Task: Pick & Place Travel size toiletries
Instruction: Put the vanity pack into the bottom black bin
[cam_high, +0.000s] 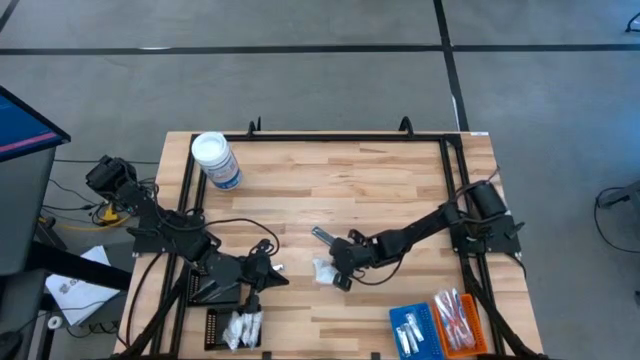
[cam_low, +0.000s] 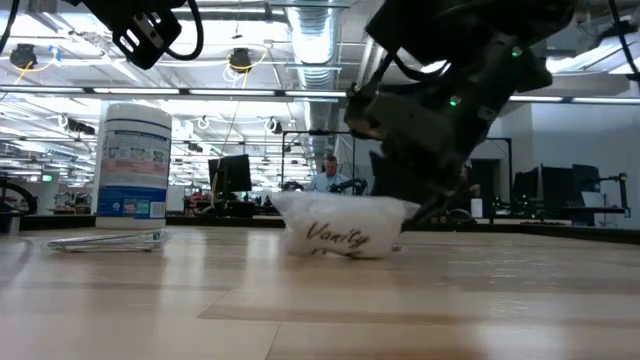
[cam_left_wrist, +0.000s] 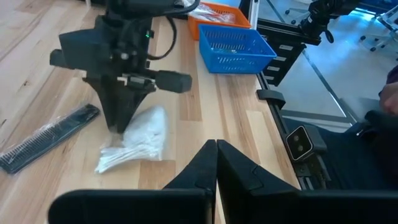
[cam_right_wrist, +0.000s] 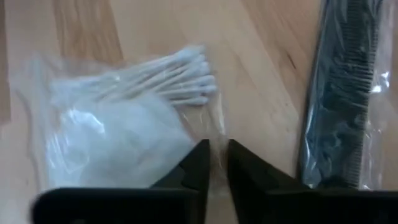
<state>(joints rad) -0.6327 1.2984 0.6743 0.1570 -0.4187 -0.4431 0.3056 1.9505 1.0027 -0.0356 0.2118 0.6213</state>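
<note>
The right gripper (cam_high: 333, 277) stands tip-down at mid-table on a clear sachet of cotton swabs (cam_high: 323, 270), its fingers nearly together and pinching the sachet's plastic edge. Its own wrist view shows what the high view cannot: the white swab heads (cam_right_wrist: 186, 78) bunched inside the wrapper and a wrapped black comb (cam_right_wrist: 345, 99) lying just beside it. The low view alone shows "Vanity" printed on the sachet (cam_low: 340, 232). The left gripper (cam_left_wrist: 216, 163), fingers pressed shut, hangs near the table's front-left corner above a black tray (cam_high: 225, 330) holding more white sachets. The blue tray (cam_high: 412, 328) and the orange tray (cam_high: 458, 318) sit at the front-right edge. A white-lidded jar (cam_high: 216, 160) stands near the back-left corner; bare wood lies open across the middle and back.
</note>
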